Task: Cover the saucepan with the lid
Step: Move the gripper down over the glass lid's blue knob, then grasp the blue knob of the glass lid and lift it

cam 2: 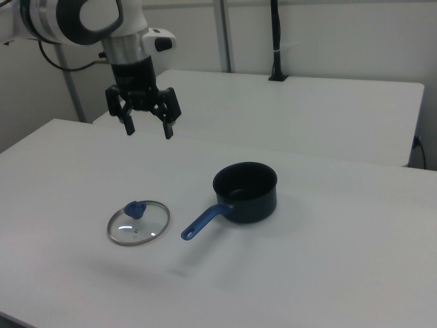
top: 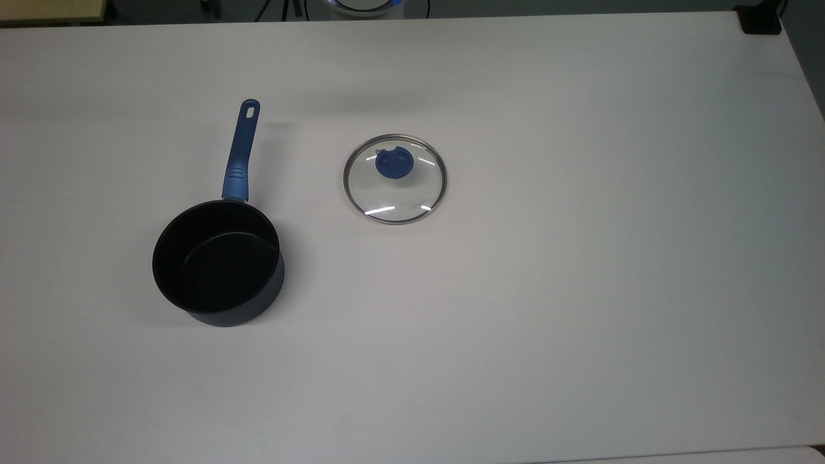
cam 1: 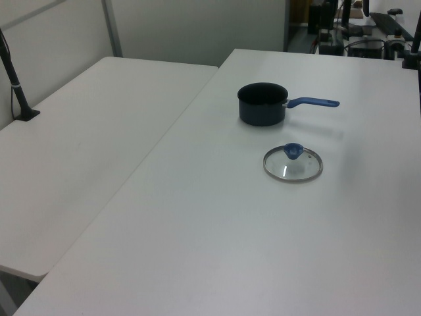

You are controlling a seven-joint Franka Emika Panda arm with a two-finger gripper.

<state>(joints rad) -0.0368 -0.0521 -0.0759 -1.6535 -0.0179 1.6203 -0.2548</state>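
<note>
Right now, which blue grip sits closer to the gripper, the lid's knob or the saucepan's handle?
The saucepan's handle: its end lies nearer the open gripper. The lid's knob lies farther toward the right view's left.

A white table (top: 580,290) adjoins a second white table (cam 1: 72,131) bearing a black post (cam 1: 14,79).

the top view looks straight down on the tabletop (top: 580,290), fairly near. the left view looks along the tabletop (cam 1: 217,250) from beyond one end, raised and slanting down. the right view faces across it from the opposite end, lower. all share the tabletop's middle.
</note>
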